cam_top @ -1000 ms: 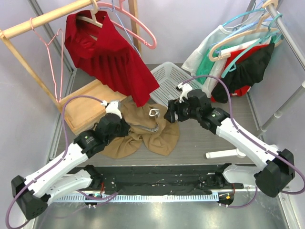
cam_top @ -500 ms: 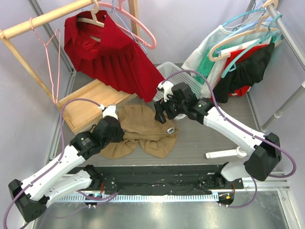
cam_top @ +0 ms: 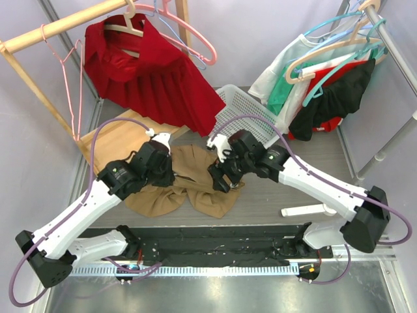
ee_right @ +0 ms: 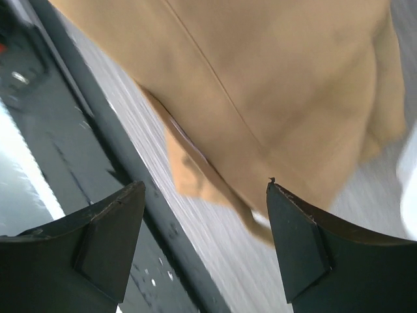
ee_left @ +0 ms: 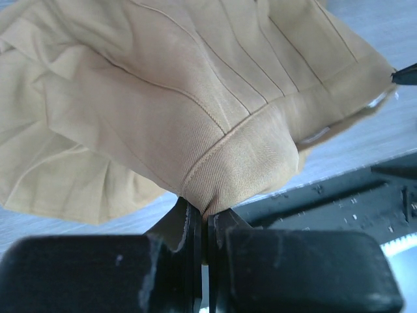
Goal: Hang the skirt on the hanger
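— What stands around you?
— Pale lilac walls close me in from 9 round to 3 o'clock. My table is grey wood-grain board.
— Any furniture?
— A wooden rail slants at 10 o'clock, with a wooden base board below it. A metal rack stands at 2 o'clock.
— And the light?
— Even and soft, with glare on the steel strip at 6 o'clock.

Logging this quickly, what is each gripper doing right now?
Left gripper: shut on the tan skirt.
Right gripper: open, holding nothing, over the skirt.
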Controlling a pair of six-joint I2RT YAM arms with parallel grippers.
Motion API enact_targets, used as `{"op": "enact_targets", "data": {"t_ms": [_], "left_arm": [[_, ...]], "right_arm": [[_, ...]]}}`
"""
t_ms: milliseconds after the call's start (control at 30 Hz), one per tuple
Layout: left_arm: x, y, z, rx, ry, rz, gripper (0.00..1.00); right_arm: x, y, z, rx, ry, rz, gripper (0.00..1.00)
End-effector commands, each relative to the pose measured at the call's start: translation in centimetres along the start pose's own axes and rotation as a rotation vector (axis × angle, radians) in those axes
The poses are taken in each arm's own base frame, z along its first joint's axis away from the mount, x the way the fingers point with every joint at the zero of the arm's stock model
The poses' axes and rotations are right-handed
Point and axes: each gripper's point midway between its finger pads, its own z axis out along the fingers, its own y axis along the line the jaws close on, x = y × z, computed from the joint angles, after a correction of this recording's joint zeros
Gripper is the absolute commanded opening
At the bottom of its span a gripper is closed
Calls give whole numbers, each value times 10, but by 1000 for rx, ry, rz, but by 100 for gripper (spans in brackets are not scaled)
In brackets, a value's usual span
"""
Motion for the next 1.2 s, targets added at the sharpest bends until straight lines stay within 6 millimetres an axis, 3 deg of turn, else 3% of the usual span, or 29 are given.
{"op": "enact_targets", "data": {"t_ms": [0,33,200,333,467,600,767,867,900,967,1033,1167], "left_arm": [[-4,-13,-18,77,49,41,0],[-3,-14,-18,84,59,47,0],[-5,-21,-23,132,71,32,0],[-5,-24,-24,152,76,21,0],[-5,-27,-25,176,84,18,0],[-4,-27,-27,181,85,15,0],[-6,-28,-30,196,78,5,0],[-8,-29,-34,220,67,1,0],[-9,-29,-37,234,64,-6,0],[-12,-30,-40,254,58,-10,0],[-17,-28,-45,276,48,-18,0],[-29,-22,-54,296,37,-31,0]], "right_arm": [[30,-22,-22,160,19,28,80],[33,-33,-24,232,10,46,79],[60,-44,-28,333,-26,169,75],[68,-56,-21,394,-38,195,73],[69,-77,-12,497,-34,196,63],[54,-88,1,530,-96,218,55],[55,-82,25,449,-90,233,51],[47,-79,31,394,-124,256,31],[43,-80,31,372,-138,269,14],[34,-82,26,363,-169,291,1],[24,-88,17,355,-198,319,1],[-17,-89,-26,333,-270,368,1]]}}
